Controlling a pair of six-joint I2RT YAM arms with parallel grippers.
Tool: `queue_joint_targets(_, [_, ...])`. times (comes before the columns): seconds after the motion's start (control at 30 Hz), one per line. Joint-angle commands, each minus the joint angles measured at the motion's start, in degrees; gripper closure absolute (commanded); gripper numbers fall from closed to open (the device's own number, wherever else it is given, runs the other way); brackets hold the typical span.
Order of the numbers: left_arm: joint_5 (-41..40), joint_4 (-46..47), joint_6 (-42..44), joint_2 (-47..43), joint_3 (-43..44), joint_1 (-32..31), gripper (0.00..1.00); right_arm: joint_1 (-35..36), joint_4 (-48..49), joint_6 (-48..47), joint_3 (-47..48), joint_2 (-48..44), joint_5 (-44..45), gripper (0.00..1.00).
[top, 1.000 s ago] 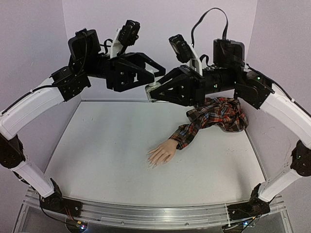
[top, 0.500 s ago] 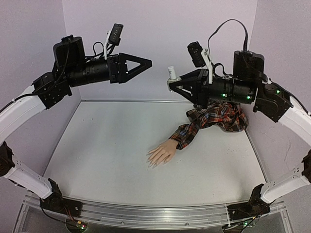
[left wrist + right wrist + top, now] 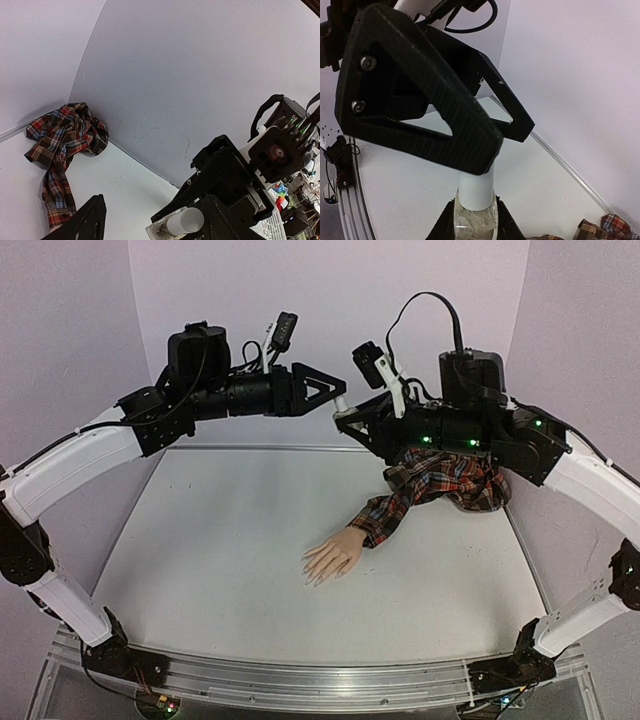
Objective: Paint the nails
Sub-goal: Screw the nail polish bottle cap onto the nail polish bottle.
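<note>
Left gripper [image 3: 337,398] hangs high above the table [image 3: 220,540], reaching rightward, its jaws apart and standing on either side of a white cap [image 3: 185,221]; the left wrist view shows the cap close to one finger with a clear gap to the other. That cap tops a small clear bottle [image 3: 475,222], held upright in the clamped right gripper [image 3: 347,422], which reaches in from the right so the two grippers meet in mid-air. Down on the table, well below and apart from both grippers, lies a skin-coloured mannequin hand [image 3: 333,554], palm down, fingers pointing toward the near left. Its nails [image 3: 313,578] are tiny and pale, hardly distinct from the fingertips at this range. From the wrist a red plaid sleeve [image 3: 395,508] runs up and right into a crumpled heap at the far right corner
</note>
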Motion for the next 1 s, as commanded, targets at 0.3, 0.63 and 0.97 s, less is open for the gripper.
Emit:
queue_joint_targets(0.3, [1.8, -1.4, -0.3, 1.2, 4.8, -0.7, 0.62, 0.4, 0.7, -1.6, 4.2, 1.1, 3.8, 1.00])
queue_joint_targets(0.63, [4.2, -1.7, 0.0, 2.5, 6.4, -1.5, 0.81, 0.5, -0.3, -1.7, 5.8, 1.7, 3.6, 1.00])
queue_joint_targets(0.97, [19.7, 4.9, 2.6, -0.6, 3.1, -1.7, 1.00, -1.1, 0.1, -3.1, 4.0, -2.2, -29.4, 1.00])
